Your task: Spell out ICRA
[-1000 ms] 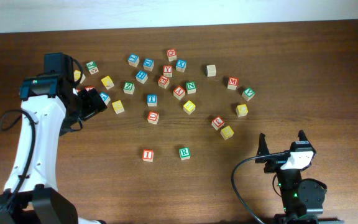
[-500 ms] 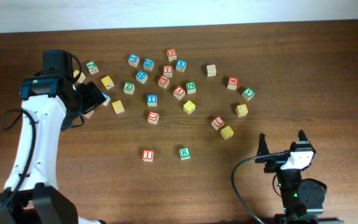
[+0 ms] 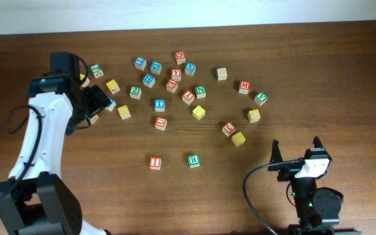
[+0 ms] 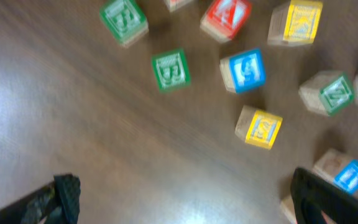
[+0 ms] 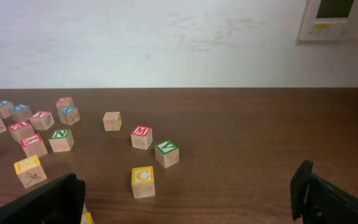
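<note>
Left arm (image 3: 39, 127) swung a little toward the desk's (image 3: 318, 72) far edge, its lower link drawn inward. The left pincer (image 3: 100, 101), jaws spread wide, has shifted with it, uncovering a pale cube (image 3: 94, 119) (hidden beneath it a second ago).

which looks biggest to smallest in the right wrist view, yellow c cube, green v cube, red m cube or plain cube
1. yellow C cube
2. green V cube, barely smaller
3. red M cube
4. plain cube
Nearer cubes look bigger; real sizes may match.
</note>
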`<state>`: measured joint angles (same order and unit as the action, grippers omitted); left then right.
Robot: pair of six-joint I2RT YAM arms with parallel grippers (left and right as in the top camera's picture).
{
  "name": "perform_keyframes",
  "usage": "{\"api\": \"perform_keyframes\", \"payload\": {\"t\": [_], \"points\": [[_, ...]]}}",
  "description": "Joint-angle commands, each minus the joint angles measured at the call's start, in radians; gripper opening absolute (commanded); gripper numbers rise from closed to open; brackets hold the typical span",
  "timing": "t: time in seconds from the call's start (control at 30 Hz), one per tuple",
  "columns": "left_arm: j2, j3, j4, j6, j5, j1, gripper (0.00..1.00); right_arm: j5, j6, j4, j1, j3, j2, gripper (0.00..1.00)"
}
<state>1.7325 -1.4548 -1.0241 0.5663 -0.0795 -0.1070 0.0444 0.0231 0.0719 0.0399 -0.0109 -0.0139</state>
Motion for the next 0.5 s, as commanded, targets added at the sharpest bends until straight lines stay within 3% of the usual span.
{"api": "perform_keyframes", "payload": {"t": [0.0, 0.17, 0.3, 0.47], "points": [[0.008, 0.001, 0.088, 0.010, -0.030, -0.051, 0.99, -0.004, 0.003, 0.006, 0.006, 0.005, 0.007, 0.98], [0.008, 0.001, 0.146, 0.009, -0.005, -0.076, 0.99, -0.004, 0.003, 0.006, 0.006, 0.005, 0.006, 0.98], [0.024, 0.001, 0.201, -0.043, 0.336, -0.024, 0.97, -0.004, 0.003, 0.006, 0.006, 0.005, 0.006, 0.98], [0.061, 0.001, 0.205, -0.043, 0.196, 0.129, 0.99, -0.005, 0.003, 0.006, 0.006, 0.005, 0.006, 0.98]]}}
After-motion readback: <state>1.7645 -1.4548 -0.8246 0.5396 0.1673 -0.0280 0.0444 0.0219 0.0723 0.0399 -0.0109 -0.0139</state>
